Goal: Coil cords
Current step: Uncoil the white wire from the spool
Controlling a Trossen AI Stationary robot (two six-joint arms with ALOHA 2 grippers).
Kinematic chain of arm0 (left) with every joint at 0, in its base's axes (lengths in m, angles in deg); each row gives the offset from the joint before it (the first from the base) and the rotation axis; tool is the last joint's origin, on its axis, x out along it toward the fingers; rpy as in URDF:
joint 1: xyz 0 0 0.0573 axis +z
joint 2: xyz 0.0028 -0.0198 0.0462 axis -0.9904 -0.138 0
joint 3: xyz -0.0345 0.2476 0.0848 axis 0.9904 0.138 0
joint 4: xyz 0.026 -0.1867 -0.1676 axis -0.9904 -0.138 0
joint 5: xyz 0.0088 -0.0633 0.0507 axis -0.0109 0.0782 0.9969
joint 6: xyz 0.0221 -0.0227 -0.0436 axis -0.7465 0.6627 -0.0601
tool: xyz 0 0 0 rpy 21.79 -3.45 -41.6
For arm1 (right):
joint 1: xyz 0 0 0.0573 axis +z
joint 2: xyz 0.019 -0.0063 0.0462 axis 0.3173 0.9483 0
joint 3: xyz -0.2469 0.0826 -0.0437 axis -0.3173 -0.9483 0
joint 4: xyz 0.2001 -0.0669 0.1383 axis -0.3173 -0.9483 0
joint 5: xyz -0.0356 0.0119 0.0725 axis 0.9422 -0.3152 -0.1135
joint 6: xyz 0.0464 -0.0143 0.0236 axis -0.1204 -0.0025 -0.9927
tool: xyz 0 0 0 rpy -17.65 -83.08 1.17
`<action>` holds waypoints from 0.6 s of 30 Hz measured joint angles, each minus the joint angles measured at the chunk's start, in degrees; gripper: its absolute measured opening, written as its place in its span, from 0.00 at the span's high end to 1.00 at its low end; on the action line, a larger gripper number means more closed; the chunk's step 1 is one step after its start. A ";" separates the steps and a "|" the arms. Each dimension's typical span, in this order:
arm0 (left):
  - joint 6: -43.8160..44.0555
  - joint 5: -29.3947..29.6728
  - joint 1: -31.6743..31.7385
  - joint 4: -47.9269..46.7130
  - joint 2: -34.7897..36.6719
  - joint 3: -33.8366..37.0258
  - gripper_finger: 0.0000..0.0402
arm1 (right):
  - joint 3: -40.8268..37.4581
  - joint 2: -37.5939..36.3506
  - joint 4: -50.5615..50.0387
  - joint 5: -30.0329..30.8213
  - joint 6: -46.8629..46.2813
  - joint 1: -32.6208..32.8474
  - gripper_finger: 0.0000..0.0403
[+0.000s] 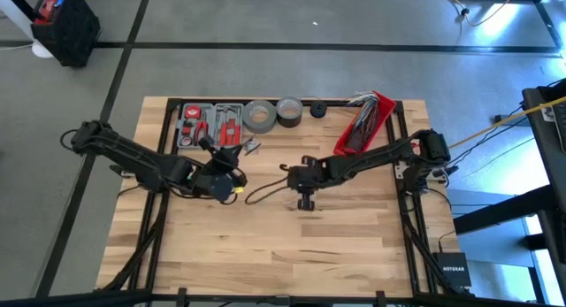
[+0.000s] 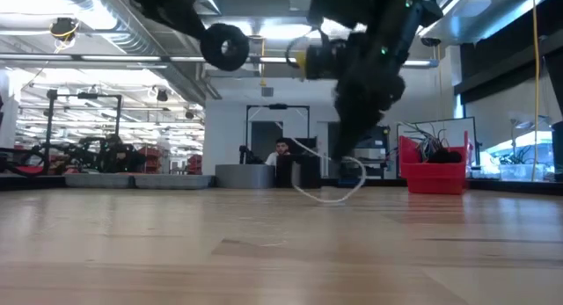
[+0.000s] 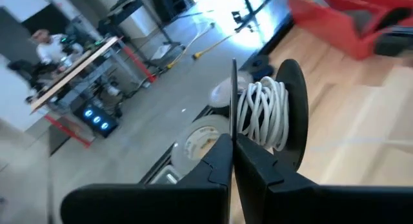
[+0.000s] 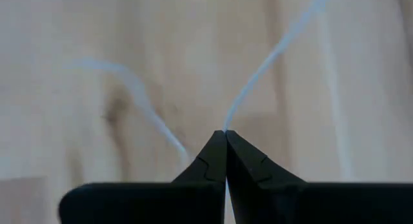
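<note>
Both arms reach in over the middle of the table. The left gripper [image 3: 232, 150] is closed on the thin flange of a small black spool [image 3: 293, 114], held above the surface; white cord [image 3: 263, 114] is already wound in several turns round its core. The right gripper [image 4: 225, 143] is closed on the free run of the same cord [image 4: 271, 56], pinching it at the fingertips just above the wood. Between the grippers the cord hangs slack, and a loop of it [image 2: 330, 192] hangs above the table.

Risks, as judged from this pose: the spool is gripped only by its thin edge, so a tug along the cord could twist it out of the fingers. Slack left in the loop could let the turns spring off the core or cross one another. The cord is very thin and could slip through the right pinch if drawn quickly.

The surface is a pale wooden table [image 1: 283, 254] of butcher-block planks. Along its far edge stand a grey tool tray [image 1: 212, 121], two tape rolls [image 1: 259, 116] and a red bin [image 1: 367, 121] of wires. Beyond lies a workshop with a grey floor, benches, ceiling ducts and a seated person [image 2: 280, 154].
</note>
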 joint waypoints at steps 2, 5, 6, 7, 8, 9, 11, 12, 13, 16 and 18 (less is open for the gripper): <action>-0.14 -0.23 -1.54 -0.13 0.34 0.02 0.99 | 0.00 0.01 -3.21 2.77 -3.34 -0.97 0.99; -1.48 -0.82 -3.49 -0.01 0.97 0.00 0.99 | -0.04 -0.14 -6.57 7.62 -6.33 -1.83 0.99; -1.66 -1.60 -3.79 -0.02 1.02 0.00 0.99 | -0.04 -0.18 -7.06 8.85 -6.68 -1.84 0.99; -1.75 -2.69 -3.99 0.00 1.02 0.00 0.99 | -0.04 -0.30 -7.20 10.00 -6.94 -1.85 0.98; -2.02 -3.98 -4.00 0.05 1.00 0.00 0.99 | -0.04 -0.61 -7.41 10.83 -7.00 -1.81 0.98; -2.37 -5.35 -4.00 -0.10 1.00 0.00 0.99 | -0.04 -0.85 -7.44 11.59 -7.02 -1.73 0.97; -2.76 -7.35 -3.72 0.05 1.08 0.00 0.99 | -0.04 -1.92 -7.33 13.01 -7.08 -1.67 0.93; -2.78 -7.99 -3.56 0.04 1.08 0.00 0.99 | -0.04 -2.32 -7.39 13.59 -7.15 -1.61 0.90; -2.79 -8.37 -3.47 -0.02 1.08 0.00 0.99 | -0.04 -2.93 -7.31 13.66 -7.36 -1.61 0.87; -3.87 -9.31 -3.46 0.05 1.08 0.00 0.99 | -0.04 -4.55 -7.26 13.68 -7.64 -1.64 0.77; -5.17 -10.91 -3.49 0.04 1.08 0.00 0.99 | -0.04 -5.70 -6.65 11.78 -7.09 -1.64 0.70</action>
